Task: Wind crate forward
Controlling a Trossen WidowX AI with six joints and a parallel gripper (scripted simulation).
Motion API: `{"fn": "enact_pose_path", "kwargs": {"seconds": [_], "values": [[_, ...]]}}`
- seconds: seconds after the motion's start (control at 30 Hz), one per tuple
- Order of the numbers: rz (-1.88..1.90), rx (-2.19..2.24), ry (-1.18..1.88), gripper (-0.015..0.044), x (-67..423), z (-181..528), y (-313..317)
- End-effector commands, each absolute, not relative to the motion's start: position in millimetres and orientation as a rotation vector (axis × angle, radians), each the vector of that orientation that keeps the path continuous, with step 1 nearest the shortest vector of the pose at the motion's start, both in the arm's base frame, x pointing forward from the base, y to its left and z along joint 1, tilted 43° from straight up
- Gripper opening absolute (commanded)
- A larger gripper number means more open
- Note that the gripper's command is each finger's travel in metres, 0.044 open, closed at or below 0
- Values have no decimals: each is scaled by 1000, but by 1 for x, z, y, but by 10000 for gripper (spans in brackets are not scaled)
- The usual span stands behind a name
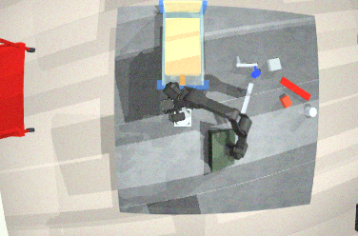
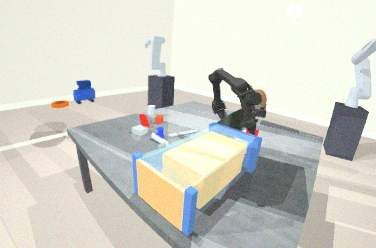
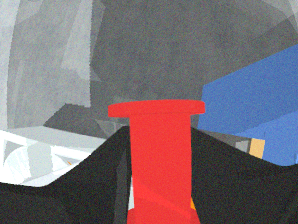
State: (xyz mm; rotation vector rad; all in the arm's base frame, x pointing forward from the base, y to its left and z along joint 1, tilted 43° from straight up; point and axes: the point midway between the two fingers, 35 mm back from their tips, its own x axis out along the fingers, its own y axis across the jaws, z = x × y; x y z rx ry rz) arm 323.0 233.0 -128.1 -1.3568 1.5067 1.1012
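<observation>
The pale yellow crate [image 1: 183, 46] [image 2: 200, 153] lies flat in the clear-panelled cubby, whose blue corner posts [image 1: 160, 85] [image 2: 254, 151] stand at the mouth. A narrow gap shows between the crate's front and the mouth frame. An orange strap piece [image 1: 182, 80] runs from the crate's front. The white winch [image 1: 187, 122] [image 3: 35, 156] sits on the bench before the mouth. My gripper [image 1: 171, 111] [image 3: 153, 133] is shut on the upright red grip of the winch handle [image 3: 160, 160] [image 2: 256, 132], beside the winch. The key and the winch's top hole are hidden.
A dark green box [image 1: 222, 150] stands beside the arm's base. On the bench's right side lie a white angled bar [image 1: 247, 65], a blue piece [image 1: 255, 72], a white bar [image 1: 247, 98], a white block [image 1: 274, 64], a red bar [image 1: 295, 88], a red block [image 1: 286, 101] and a white cylinder [image 1: 310, 111].
</observation>
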Motion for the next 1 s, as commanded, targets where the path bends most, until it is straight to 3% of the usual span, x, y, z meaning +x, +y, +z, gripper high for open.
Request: {"fn": "enact_pose_path", "kwargs": {"seconds": [0.0,0.97], "values": [[1140,-1345,1497,0,310,-141,250],[1142,-1343,1496,0,281,-154,270]]}}
